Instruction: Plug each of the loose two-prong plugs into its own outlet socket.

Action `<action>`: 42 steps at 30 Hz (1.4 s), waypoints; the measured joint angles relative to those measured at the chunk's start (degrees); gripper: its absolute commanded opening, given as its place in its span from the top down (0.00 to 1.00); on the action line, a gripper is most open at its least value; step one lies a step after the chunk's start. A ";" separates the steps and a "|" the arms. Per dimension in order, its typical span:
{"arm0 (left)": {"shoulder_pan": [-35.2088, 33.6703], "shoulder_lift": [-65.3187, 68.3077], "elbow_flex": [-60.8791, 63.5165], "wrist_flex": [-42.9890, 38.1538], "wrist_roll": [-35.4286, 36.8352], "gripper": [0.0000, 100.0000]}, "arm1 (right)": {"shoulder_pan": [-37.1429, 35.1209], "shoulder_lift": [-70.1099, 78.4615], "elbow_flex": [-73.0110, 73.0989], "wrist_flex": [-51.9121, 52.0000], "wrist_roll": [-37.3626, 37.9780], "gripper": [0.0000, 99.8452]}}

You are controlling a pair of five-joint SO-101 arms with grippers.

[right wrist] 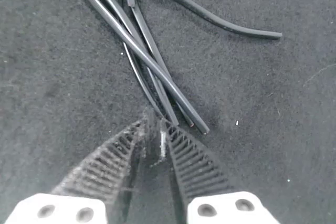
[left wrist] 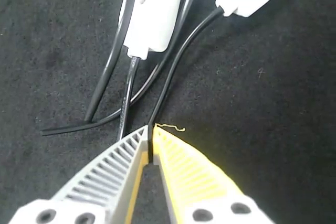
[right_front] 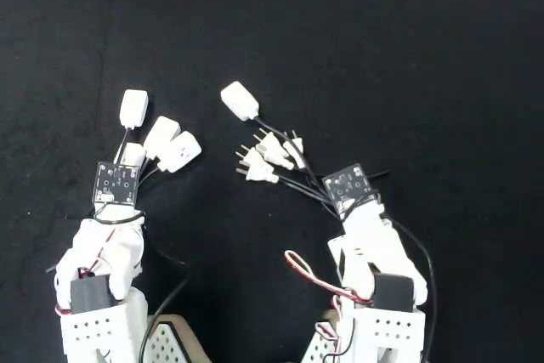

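- Black, felt-like counter (right_front: 408, 74), matte all over.
- Left side: four sockets (right_front: 161, 136), white blocky plastic with rounded corners, bunched close together, thin black leads trailing back toward the left arm (right_front: 102, 261).
- Middle: a fifth socket (right_front: 240, 100) lies alone, and just beside it three white plugs (right_front: 274, 149) rest on their sides, metal prongs pointing left.
- Left arm reaches forward, low over the cloth, wrist just behind the socket bunch.
- Left end effector (left wrist: 151, 142): ribbed wedge fingers (left wrist: 115, 166), one grey and one yellow, pressed together and pinching a glossy black cable (left wrist: 173, 72) that runs up to a socket.
- Right arm (right_front: 374, 248) reaches forward too, angled slightly inward toward the plugs.
- Right end effector (right wrist: 154, 129): grey ribbed tips drawn together at the ends of the smooth round cables (right wrist: 134, 45); whether one is pinched, I cannot tell.
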 measured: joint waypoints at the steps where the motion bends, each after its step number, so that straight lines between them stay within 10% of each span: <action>1: 0.00 0.00 0.00 -0.62 0.00 0.97 | 0.00 0.00 0.00 0.00 0.00 0.96; 17: 12.66 3.96 -13.10 0.09 -3.60 0.87 | 0.00 0.00 0.00 0.00 0.00 0.96; 42: 17.49 82.81 -55.91 -14.59 -4.84 0.82 | 0.00 0.00 0.00 0.00 0.00 0.96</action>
